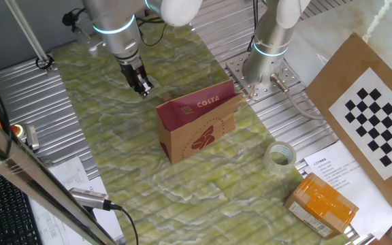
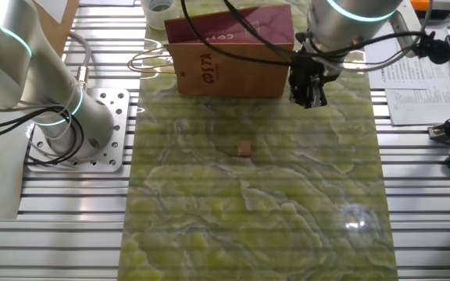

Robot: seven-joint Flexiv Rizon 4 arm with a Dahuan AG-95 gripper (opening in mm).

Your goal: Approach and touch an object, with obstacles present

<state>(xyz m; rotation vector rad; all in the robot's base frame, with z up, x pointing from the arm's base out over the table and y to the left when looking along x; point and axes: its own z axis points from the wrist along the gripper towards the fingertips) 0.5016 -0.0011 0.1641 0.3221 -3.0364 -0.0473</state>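
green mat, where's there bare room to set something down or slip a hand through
The green mat is bare over most of its area beyond the small pink cube, away from the Costa bag. Another bare patch lies between the cube and the bag. It is crowded at the bag's end, where the gripper hangs close beside the bag.

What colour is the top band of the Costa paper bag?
Dark red over a brown kraft bag; clearest in the fixed view showing the checkerboard.

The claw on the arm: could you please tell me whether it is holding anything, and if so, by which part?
Nothing is held. The claw hangs free above the green marbled mat, beside the brown and maroon paper bag and apart from it.
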